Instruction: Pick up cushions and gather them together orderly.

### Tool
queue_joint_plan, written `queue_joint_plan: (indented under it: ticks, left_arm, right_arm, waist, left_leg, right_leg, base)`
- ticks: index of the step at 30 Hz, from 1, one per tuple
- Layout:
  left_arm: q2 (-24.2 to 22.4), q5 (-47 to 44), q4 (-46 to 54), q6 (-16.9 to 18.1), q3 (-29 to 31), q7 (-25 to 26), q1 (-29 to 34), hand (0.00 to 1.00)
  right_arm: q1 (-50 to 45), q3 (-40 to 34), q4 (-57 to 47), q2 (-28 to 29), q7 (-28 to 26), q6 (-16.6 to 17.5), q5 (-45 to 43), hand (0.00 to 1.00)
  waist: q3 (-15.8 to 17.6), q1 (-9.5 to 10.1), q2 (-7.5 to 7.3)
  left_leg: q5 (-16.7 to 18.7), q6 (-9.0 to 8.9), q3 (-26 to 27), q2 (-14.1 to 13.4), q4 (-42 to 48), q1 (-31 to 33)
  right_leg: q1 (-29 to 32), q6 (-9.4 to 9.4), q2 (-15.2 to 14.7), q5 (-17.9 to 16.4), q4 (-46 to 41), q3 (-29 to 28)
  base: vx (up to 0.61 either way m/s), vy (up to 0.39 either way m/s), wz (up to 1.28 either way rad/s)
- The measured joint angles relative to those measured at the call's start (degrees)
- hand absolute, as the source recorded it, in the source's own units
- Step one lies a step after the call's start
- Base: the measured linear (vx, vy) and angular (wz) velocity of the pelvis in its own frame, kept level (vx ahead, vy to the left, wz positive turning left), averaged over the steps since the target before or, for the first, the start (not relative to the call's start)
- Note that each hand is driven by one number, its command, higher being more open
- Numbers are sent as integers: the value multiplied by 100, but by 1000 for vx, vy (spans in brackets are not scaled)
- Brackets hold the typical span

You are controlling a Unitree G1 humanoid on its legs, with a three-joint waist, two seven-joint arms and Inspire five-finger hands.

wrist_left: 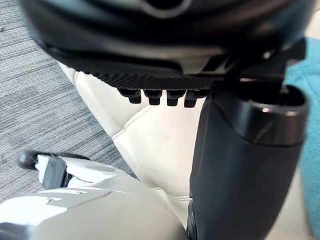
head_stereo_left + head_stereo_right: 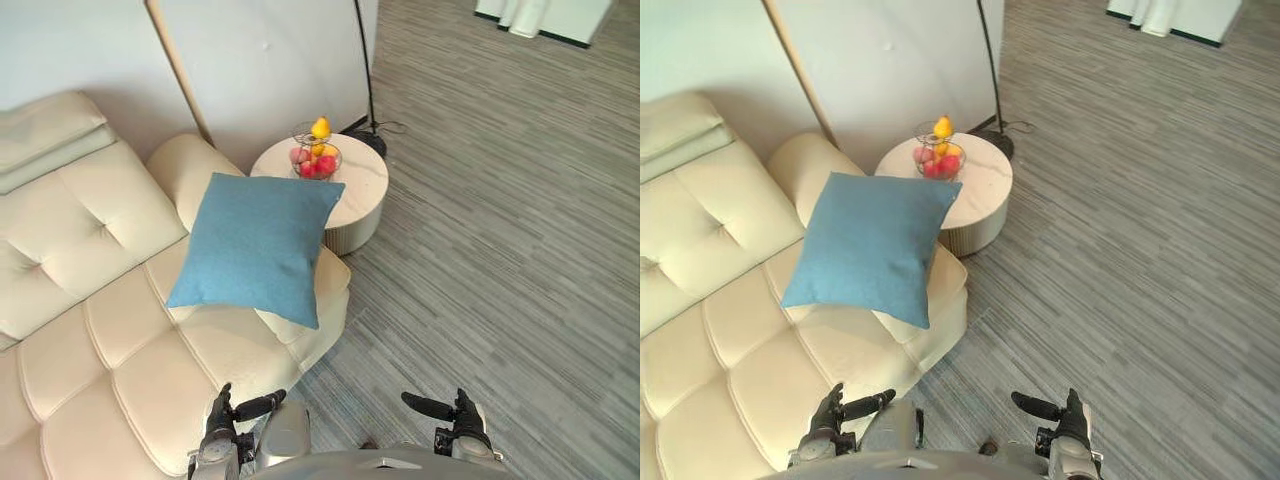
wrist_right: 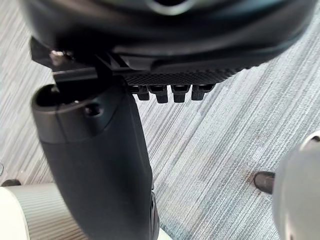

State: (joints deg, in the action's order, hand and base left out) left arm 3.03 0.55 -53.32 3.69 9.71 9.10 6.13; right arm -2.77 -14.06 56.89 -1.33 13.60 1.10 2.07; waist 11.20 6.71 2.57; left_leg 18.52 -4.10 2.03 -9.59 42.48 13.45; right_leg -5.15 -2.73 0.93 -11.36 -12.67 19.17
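A blue square cushion lies tilted on the cream sofa, leaning on the armrest at the sofa's right end. A sliver of the blue cushion also edges the left wrist view. My left hand hangs low by the sofa's front edge, well short of the cushion, fingers relaxed, thumb sticking out, holding nothing. Over the carpet to the right, my right hand is just as low, its thumb out and its palm empty.
A round white side table stands past the armrest with a wire basket of fruit on it. Behind it is a floor lamp's base by the wall. Grey striped carpet spreads to the right.
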Motion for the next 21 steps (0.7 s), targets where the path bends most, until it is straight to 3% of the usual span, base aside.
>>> queue_joint_plan:
  ticks: [1,2,3,6,9,11,12,14,16,19,21]
  left_arm:
    - [12,1,1,2,-35,-2,-31,100]
    - [50,1,-15,2,-125,3,-43,100]
    - [68,0,-39,4,-181,5,-39,100]
    - [252,-2,-102,3,-193,-17,-58,100]
    - [295,-4,-222,2,-214,-42,-31,100]
    - [330,-4,-263,3,-261,-64,-21,100]
    - [383,-4,-274,3,-336,-73,-21,100]
    - [457,-6,-322,-1,-427,-68,-7,100]
    - [458,-4,-317,1,-423,-47,13,100]
    - [425,-2,-307,1,-396,-19,-7,100]
    - [441,5,-292,0,-359,27,0,100]
  right_arm:
    - [9,-1,2,5,14,2,-3,100]
    - [24,-9,20,16,31,-2,-5,100]
    - [13,-32,34,14,35,-11,-6,100]
    - [74,-33,131,181,34,-26,-10,100]
    - [197,-44,380,165,21,-26,9,100]
    - [195,-49,424,131,-21,-41,11,100]
    - [176,-49,425,114,-30,-29,12,100]
    - [75,-42,422,123,-58,-26,10,100]
    - [28,-43,376,116,-57,22,9,100]
    - [-55,-55,232,115,-50,46,-10,100]
    - [-168,-47,153,176,-49,46,-14,100]
  waist:
    - [-1,-4,0]
    - [0,-1,0]
    - [3,23,-6]
    - [0,67,-298]
    - [-33,93,-358]
    - [-54,82,-369]
    - [-53,21,-403]
    - [-107,-11,-458]
    - [-121,-16,-460]
    - [-143,-55,-421]
    - [-221,-63,-539]
  left_leg:
    - [-54,30,170,68,-579,54]
    - [-592,158,436,195,-1501,79]
    - [-1252,331,551,254,-1868,58]
    - [-1341,372,627,530,-2271,-216]
    - [-1287,458,621,726,-2444,-517]
    - [-1206,574,326,827,-2624,-813]
    - [-1177,622,134,885,-2681,-908]
    - [-1161,642,-182,964,-2722,-1005]
    - [-1161,640,-589,1017,-2767,-1074]
    - [-1159,603,-1105,1073,-2807,-1008]
    - [-1041,403,-1533,1240,-2707,-832]
  right_leg:
    - [-94,12,-5,2,102,115]
    - [-203,80,-17,-24,214,277]
    - [-281,169,-21,-78,225,319]
    - [-356,282,-254,-98,265,294]
    - [-398,429,-480,-59,-233,282]
    - [117,623,-804,-42,-1963,283]
    - [416,848,-973,46,-2736,208]
    - [695,686,-1074,-273,-3160,15]
    - [1032,644,-1009,-438,-2834,-432]
    - [1283,632,-678,-432,-2031,-1533]
    - [1216,642,-527,-227,-1153,-2630]
  base:
    - [241,-26,61]
    - [302,22,64]
    - [280,51,50]
    - [279,48,29]
    - [262,99,27]
    - [126,80,60]
    - [147,23,79]
    - [124,-5,94]
    - [57,-47,110]
    - [27,-169,99]
    - [40,-339,123]
